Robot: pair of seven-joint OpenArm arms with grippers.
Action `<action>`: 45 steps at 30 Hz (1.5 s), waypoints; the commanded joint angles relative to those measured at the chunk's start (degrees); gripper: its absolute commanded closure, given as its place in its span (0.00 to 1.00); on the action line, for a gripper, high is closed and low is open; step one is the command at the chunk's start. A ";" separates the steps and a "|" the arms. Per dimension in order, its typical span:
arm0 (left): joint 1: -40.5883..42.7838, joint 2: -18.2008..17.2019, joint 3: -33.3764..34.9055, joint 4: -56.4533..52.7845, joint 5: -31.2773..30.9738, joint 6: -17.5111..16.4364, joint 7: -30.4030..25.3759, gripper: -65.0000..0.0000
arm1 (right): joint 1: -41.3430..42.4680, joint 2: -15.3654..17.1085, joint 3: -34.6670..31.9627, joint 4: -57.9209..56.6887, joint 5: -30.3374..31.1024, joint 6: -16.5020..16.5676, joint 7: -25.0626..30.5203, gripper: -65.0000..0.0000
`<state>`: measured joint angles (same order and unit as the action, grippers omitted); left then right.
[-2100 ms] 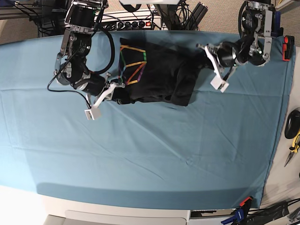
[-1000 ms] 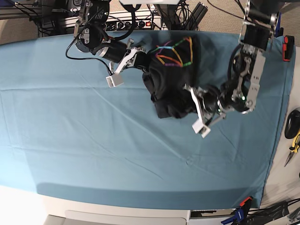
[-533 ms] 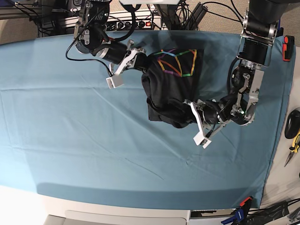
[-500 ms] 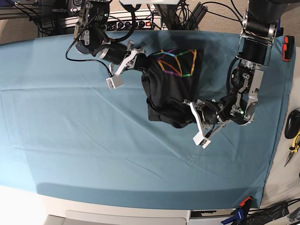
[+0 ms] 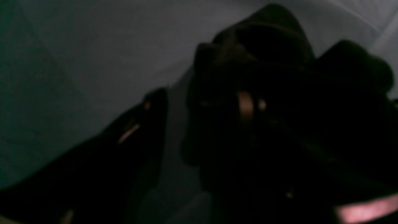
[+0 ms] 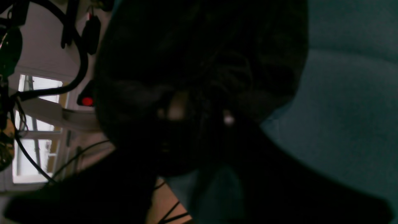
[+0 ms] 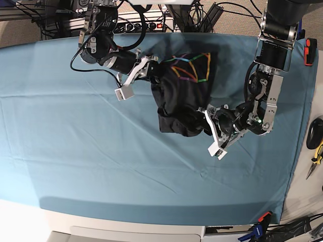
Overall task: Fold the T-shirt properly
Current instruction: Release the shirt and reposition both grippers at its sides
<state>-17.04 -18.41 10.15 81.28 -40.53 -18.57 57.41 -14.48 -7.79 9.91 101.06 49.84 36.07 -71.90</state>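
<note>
The black T-shirt (image 7: 180, 98) hangs bunched between my two grippers over the back middle of the teal table cloth (image 7: 101, 151). Its rainbow line print (image 7: 191, 68) faces up at the far end. My right gripper (image 7: 147, 68), on the view's left, is opening at the shirt's far left edge. My left gripper (image 7: 208, 121), on the view's right, is opening at the shirt's near right edge, one white finger (image 7: 217, 143) sticking out. Dark cloth fills the left wrist view (image 5: 264, 62) and the right wrist view (image 6: 202, 46).
Cables and a power strip (image 7: 151, 22) lie behind the table's back edge. A red object (image 7: 309, 50), a black object (image 7: 314, 132) and yellow pliers (image 7: 317, 154) sit off the right edge. A clamp (image 7: 260, 222) grips the front right corner.
Over two seconds both arms swung the shirt round, print now at the far end. In the last half second the shirt and both grippers shifted only slightly toward the front.
</note>
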 commanded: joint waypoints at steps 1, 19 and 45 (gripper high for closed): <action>-1.73 -0.20 -0.37 0.85 -1.01 -0.07 0.24 0.51 | 0.37 -0.04 0.00 1.22 1.44 1.51 0.17 0.67; -2.64 -4.35 -14.01 6.27 -2.29 -0.09 1.51 0.51 | 7.23 4.61 14.60 5.55 -4.87 1.40 6.47 0.67; 1.38 -5.55 -14.21 6.16 -0.96 -0.87 1.09 0.51 | 24.50 4.61 -3.45 -20.28 14.58 3.93 -8.10 0.64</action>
<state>-14.37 -23.33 -3.77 86.56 -40.91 -19.09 59.66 8.75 -3.22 6.33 79.90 62.96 39.20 -80.97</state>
